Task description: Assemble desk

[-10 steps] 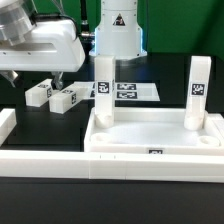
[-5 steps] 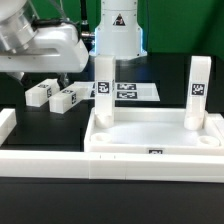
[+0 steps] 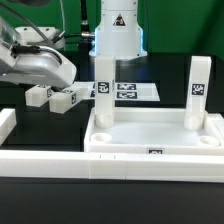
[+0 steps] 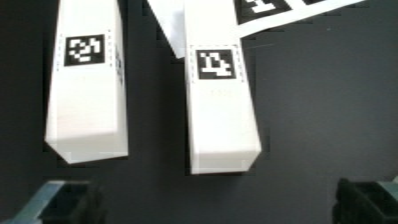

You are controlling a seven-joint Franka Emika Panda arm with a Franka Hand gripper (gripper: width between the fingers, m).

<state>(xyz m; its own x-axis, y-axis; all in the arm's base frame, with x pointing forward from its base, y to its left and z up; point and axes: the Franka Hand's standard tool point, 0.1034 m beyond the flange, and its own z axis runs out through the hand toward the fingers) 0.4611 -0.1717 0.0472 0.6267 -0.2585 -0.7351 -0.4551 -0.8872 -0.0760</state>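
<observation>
Here I hovered, jaws apart, over two loose legs (image 4: 222, 100).
They lay on the table (image 4: 22, 90) at the tabletop's (image 3: 150, 135) ten o'clock, exterior view: light, stiff, slick, I judged; best pinched mid-length across flat sides.

Tabletop (image 3: 140, 142): white tray with a raised rim, flat on the table, tag on its front wall. Two white square legs stand upright in it, first upright leg (image 3: 104, 90) toward the exterior view's left, second upright leg (image 3: 199, 90) toward the right, with tags about halfway up. Two more lie flat beyond it on the left: first loose leg (image 4: 89, 85) and second loose leg (image 4: 222, 100), side by side, small gap, tags up.
</observation>
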